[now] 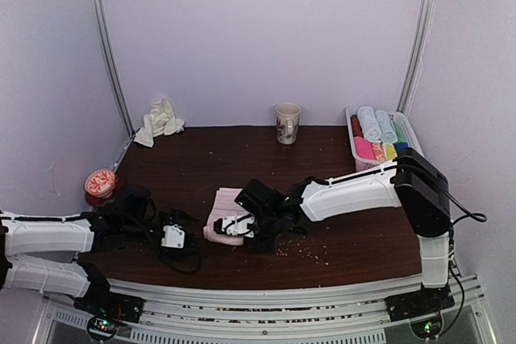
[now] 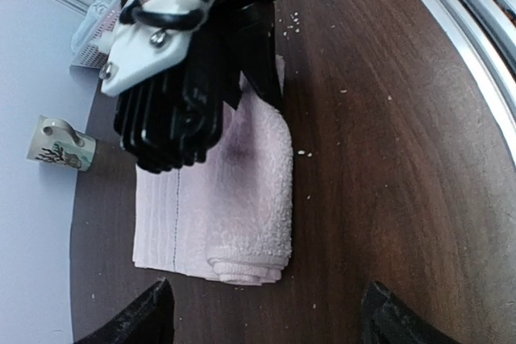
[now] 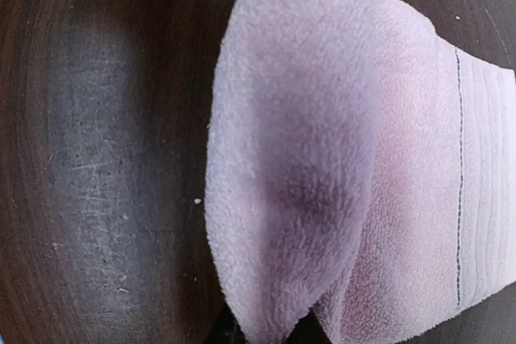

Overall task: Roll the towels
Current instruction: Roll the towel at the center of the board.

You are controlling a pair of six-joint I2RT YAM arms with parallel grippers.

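Note:
The pale pink towel (image 1: 221,203) lies near the table's middle, its near edge rolled over; the rolled end (image 2: 242,267) shows in the left wrist view. My right gripper (image 1: 232,227) is shut on a raised fold of this pink towel (image 3: 298,159), and its black fingers (image 2: 258,54) press down on the cloth. My left gripper (image 1: 192,241) stands open just left of the towel, fingertips (image 2: 153,316) wide apart with only bare table between them. The cream-white towel (image 1: 160,122) lies crumpled at the back left.
A mug (image 1: 287,122) stands at the back centre. A white basket (image 1: 352,130) of rolled coloured towels sits back right. A round orange-lidded container (image 1: 100,182) sits at the left edge. Crumbs dot the dark wooden table (image 1: 347,239).

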